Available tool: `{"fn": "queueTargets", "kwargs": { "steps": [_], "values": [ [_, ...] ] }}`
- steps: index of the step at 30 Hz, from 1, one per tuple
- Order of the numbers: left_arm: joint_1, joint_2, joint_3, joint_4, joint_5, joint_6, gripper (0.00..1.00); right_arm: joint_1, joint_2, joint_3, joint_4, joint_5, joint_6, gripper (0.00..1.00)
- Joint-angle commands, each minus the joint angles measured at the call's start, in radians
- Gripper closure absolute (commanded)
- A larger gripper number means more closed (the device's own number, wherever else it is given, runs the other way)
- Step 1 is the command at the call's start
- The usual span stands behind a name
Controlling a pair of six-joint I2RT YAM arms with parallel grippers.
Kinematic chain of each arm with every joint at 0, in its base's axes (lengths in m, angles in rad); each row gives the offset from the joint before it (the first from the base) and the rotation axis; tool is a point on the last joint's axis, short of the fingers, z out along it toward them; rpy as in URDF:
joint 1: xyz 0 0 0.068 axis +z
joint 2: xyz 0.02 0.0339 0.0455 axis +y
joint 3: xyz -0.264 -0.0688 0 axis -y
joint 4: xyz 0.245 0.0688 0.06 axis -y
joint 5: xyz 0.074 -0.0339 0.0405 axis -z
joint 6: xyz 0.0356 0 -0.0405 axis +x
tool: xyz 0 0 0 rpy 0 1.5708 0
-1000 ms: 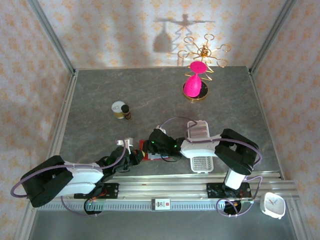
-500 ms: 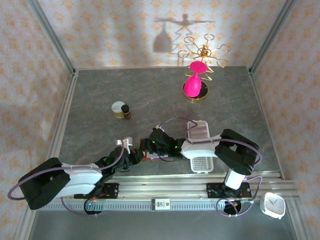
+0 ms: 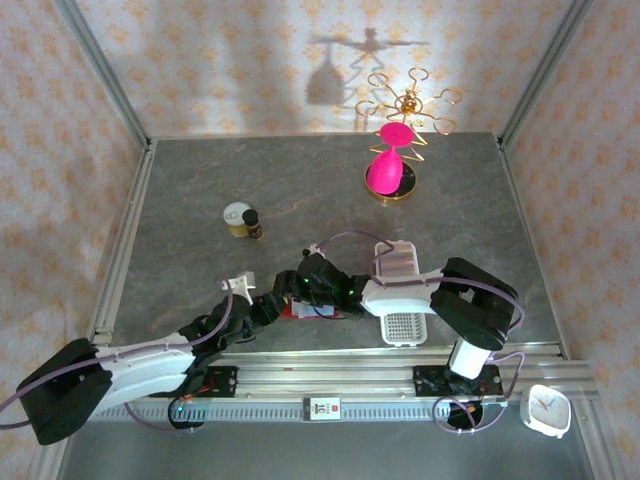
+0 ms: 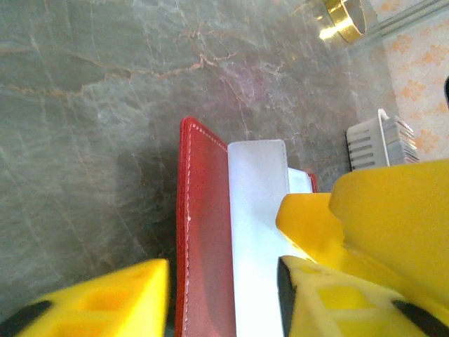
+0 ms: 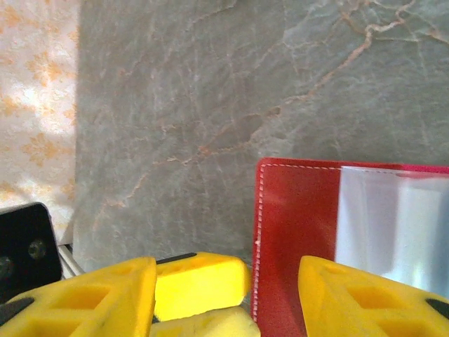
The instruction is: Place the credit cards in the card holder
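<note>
At the near edge of the table [image 3: 180,220] the card holder [image 4: 203,239] is laid open, its pale plastic sleeves showing, no credit card to be seen. Both the left gripper [image 4: 223,302] and the right gripper [image 5: 223,281] are spread, nothing clamped.

From above I get only red edges and some of the pale inside of the card holder [image 3: 296,313]. The left gripper [image 3: 281,307] and right gripper [image 3: 303,299] meet over it and cover the rest, and any card there is too small to pick out. On the left wrist camera the holder and its pale sleeves [image 4: 256,232] run off the near edge, their right side behind yellow fingers [image 4: 379,225]. On the right wrist camera the sleeves are blurred and cut off at the right.
</note>
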Motion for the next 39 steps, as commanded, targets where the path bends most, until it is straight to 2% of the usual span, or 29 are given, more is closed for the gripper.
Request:
{"fn": "queueTargets", "kwargs": {
  "steps": [1,11,15,17,21,26,29,31,35,37,39],
  "values": [
    [-0.006,-0.128,-0.110,-0.041,-0.059,-0.006,0.50,0.007,0.041,0.025,-0.018,-0.008,-0.004,0.44],
    [-0.006,-0.593,-0.123,-0.480,-0.208,-0.061,0.57,0.007,0.101,0.092,0.036,-0.058,-0.030,0.44],
    [-0.007,-0.708,-0.105,-0.605,-0.243,-0.065,0.58,0.006,0.081,0.127,0.039,-0.052,-0.067,0.44],
    [-0.007,-0.727,-0.091,-0.626,-0.246,-0.058,0.58,0.001,0.039,0.130,0.006,-0.004,-0.089,0.44],
    [-0.008,-0.681,-0.044,-0.617,-0.245,-0.031,0.58,-0.042,-0.072,0.097,-0.094,0.071,-0.138,0.44],
    [-0.006,-0.527,0.043,-0.571,-0.231,0.021,0.58,-0.127,-0.267,0.005,-0.211,0.167,-0.221,0.43],
    [-0.008,-0.413,0.098,-0.508,-0.184,0.061,0.58,-0.153,-0.386,-0.007,-0.310,0.251,-0.329,0.42],
    [-0.006,-0.328,0.141,-0.468,-0.143,0.081,0.59,-0.155,-0.477,-0.018,-0.347,0.310,-0.454,0.41],
    [-0.009,-0.186,0.227,-0.414,-0.059,0.121,0.64,-0.142,-0.652,-0.042,-0.411,0.308,-0.791,0.28],
    [-0.011,-0.126,0.258,-0.374,-0.007,0.135,0.68,-0.136,-0.741,-0.071,-0.463,0.289,-0.968,0.05],
    [-0.011,-0.086,0.280,-0.351,0.028,0.144,0.71,-0.124,-0.821,-0.092,-0.538,0.209,-1.206,0.02]
  ]
}}
